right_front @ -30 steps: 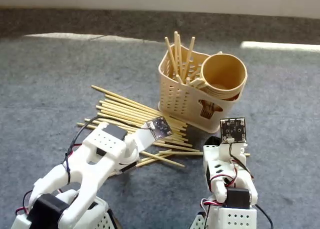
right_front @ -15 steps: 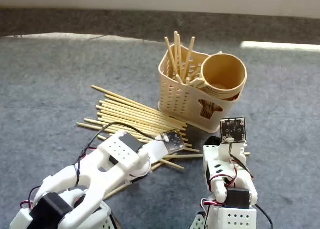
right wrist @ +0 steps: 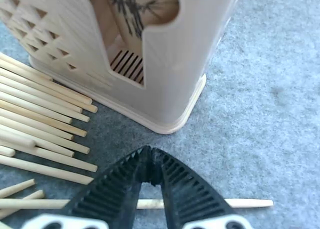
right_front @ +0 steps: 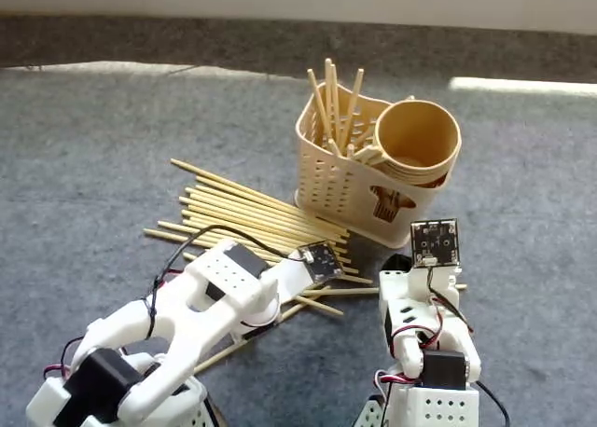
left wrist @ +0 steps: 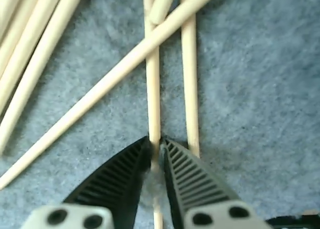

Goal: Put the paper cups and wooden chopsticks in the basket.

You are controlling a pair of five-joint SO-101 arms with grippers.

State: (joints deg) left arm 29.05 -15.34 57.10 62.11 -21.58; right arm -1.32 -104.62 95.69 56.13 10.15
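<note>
My left hand (left wrist: 156, 145), low over the grey surface (left wrist: 260, 89), is clenched on one chopstick (left wrist: 152, 84) at the edge of the loose pile (right_front: 242, 217). My right hand (right wrist: 149, 164) is clenched on nothing, just before the basket (right wrist: 165, 54), which holds cups (right_front: 417, 140) and standing chopsticks (right_front: 334, 101).

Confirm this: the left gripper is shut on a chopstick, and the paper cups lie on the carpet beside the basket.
Partly wrong. The left gripper is shut on a chopstick, but the paper cups sit inside the basket, as the high view shows.
</note>
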